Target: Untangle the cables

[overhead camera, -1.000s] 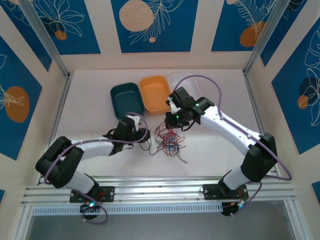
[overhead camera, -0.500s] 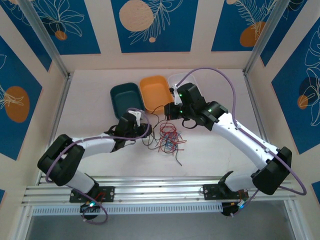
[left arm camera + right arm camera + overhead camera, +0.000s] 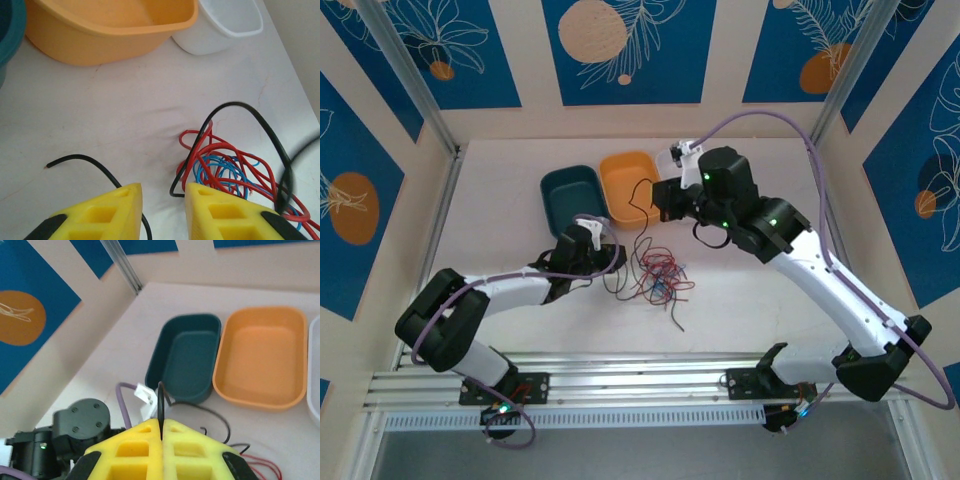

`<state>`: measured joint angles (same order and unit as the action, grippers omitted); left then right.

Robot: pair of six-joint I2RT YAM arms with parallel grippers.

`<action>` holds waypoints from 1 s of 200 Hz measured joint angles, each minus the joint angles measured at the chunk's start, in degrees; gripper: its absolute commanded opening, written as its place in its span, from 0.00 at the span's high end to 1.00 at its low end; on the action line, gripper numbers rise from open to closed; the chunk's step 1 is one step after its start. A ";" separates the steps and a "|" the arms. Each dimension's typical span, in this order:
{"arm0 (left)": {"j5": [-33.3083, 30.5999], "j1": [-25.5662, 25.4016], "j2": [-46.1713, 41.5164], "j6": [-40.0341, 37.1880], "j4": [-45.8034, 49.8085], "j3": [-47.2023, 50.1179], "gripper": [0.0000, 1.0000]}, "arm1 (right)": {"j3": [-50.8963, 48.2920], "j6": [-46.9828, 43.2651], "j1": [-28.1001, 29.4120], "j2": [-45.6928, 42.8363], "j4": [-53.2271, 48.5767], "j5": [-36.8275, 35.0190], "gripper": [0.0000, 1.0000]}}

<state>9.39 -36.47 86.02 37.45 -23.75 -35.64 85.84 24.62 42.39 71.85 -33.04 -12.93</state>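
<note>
Red-heavy cables (image 3: pixel 658 275) form one tangle; right gripper (image 3: pixel 161 424) pinches one black wire (image 3: pixel 161 400), left gripper (image 3: pixel 162 192) gapes.

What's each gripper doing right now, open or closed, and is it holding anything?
Left gripper: open, fingers apart.
Right gripper: closed, pinching a black cable.

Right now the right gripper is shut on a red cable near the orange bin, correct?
Not quite: the cable is black, not red. The right wrist view shows the right gripper shut on a black cable near the orange bin.
</note>
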 measured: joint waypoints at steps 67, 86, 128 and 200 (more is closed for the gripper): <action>0.83 0.00 0.11 0.17 -3.32 0.00 0.70 | 7.98 -3.91 0.04 -0.87 -1.07 -2.16 1.00; 1.11 0.00 0.33 0.17 -4.00 0.00 0.69 | 9.31 -4.76 0.15 -0.81 -1.29 -3.21 1.00; 1.09 0.00 0.20 0.17 -4.48 0.39 0.64 | 13.46 -6.45 0.26 0.57 -2.84 -6.99 1.00; 0.11 0.00 -3.19 -0.63 -4.07 0.72 0.50 | 29.40 -12.04 -0.13 6.38 -5.51 -12.41 1.00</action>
<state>9.50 -36.47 82.83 36.82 -27.81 -34.92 115.24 12.58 42.26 78.24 -38.54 -25.34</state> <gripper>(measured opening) 0.457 0.049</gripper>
